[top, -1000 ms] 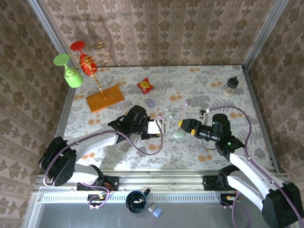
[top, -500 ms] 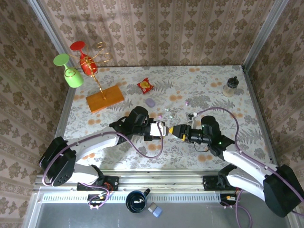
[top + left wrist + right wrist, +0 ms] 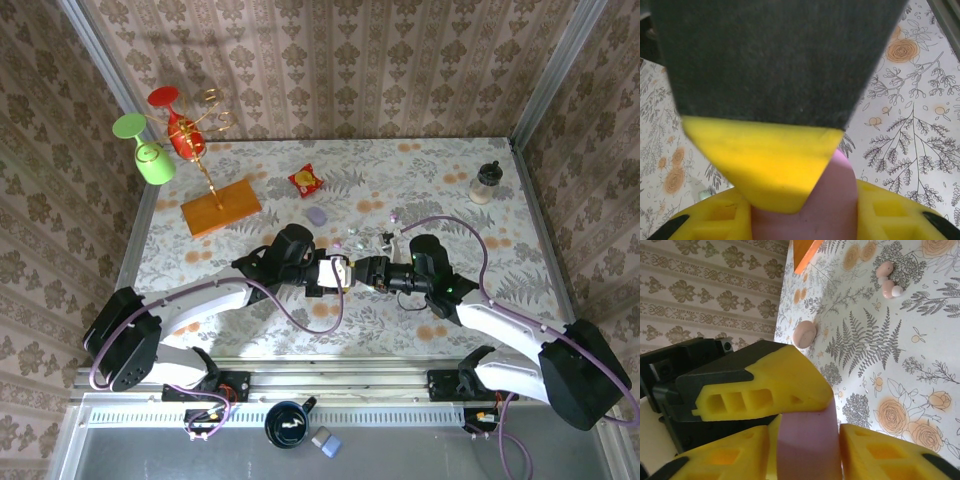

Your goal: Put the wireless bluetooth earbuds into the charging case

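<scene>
Right wrist view: pink case (image 3: 805, 432) pinched between narrow jaws of right gripper (image 3: 807, 460), at lower centre of frame. Same case also clamped by left gripper (image 3: 805, 220), jaws narrow, in left wrist view. Earbuds (image 3: 886, 282) loose on floral table (image 3: 920, 365), upper right, apart from case.
</scene>
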Controlling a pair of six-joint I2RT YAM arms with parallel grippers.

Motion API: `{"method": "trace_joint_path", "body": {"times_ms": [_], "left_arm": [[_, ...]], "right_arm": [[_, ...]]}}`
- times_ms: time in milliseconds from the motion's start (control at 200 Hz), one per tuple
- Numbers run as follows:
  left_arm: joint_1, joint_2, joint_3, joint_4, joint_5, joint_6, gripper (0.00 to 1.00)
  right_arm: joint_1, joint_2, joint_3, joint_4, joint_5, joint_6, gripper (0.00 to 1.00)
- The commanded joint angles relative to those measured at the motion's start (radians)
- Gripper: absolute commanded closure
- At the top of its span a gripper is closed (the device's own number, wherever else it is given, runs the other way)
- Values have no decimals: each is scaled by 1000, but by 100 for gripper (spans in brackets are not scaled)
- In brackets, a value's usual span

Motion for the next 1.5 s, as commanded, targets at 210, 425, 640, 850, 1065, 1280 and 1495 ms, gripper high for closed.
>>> {"method": "trace_joint_path", "body": {"times_ms": [210, 425, 640, 850, 1065, 1280, 1495], "left_arm": [[-5, 4, -21, 107, 19, -27, 61], [38, -6, -121, 346, 53, -170, 21], [78, 15, -259, 760, 104, -439, 10], [81, 42, -337, 1084, 109, -605, 12], [103, 64, -339, 1255, 142, -681, 14], [150, 55, -286, 1255, 236, -712, 16], [217, 62, -234, 1259, 341, -861, 24]], "right_arm": [[9, 8, 39, 12, -11, -6, 77], [-29, 6, 63, -5, -29, 12, 81], [-95, 35, 66, 138, -153, 139, 84], [-160, 62, 63, 390, -317, 373, 88], [-184, 99, 153, 478, -404, 569, 95], [-185, 179, 199, 652, -431, 766, 97], [-184, 247, 197, 846, -420, 876, 100]]}}
